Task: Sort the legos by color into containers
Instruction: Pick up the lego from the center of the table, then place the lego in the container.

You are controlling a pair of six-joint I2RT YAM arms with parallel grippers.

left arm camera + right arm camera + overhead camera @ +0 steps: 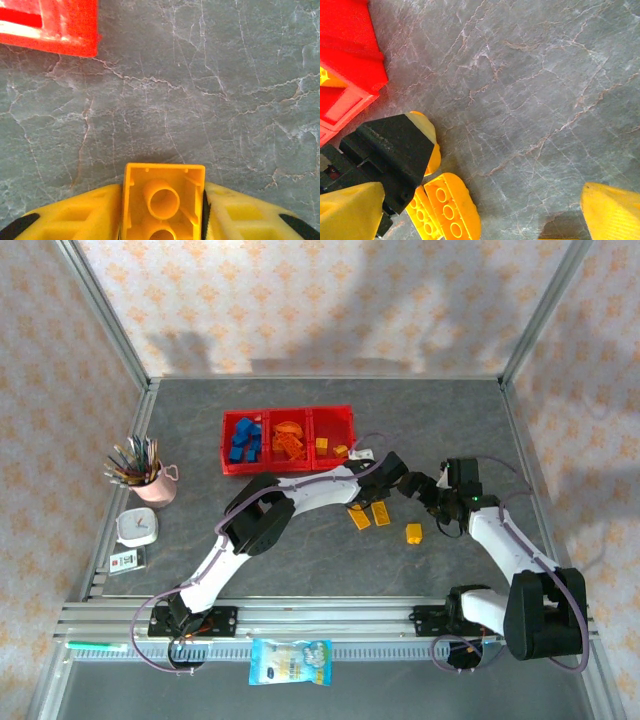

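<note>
The red tray of containers (288, 412) stands at the back middle, with blue legos (243, 440) in its left compartment, orange legos (288, 437) in the middle one and yellow legos (330, 447) in the right one. My left gripper (398, 478) reaches across to the right of the tray, its corner (60, 30) showing at upper left in the left wrist view. That gripper (162, 220) is shut on a yellow lego (163, 197), hollow underside toward the camera. My right gripper (428, 490) (481, 214) stands open close beside it. Two long yellow legos (447, 205) (370, 515) and a yellow brick (413, 532) lie on the table.
A pink cup of pens (152, 478), a white timer (135, 528) and a small card (125, 560) sit at the left edge. A plastic packet (290, 660) lies on the front rail. Metal frame posts (105, 315) bound the table.
</note>
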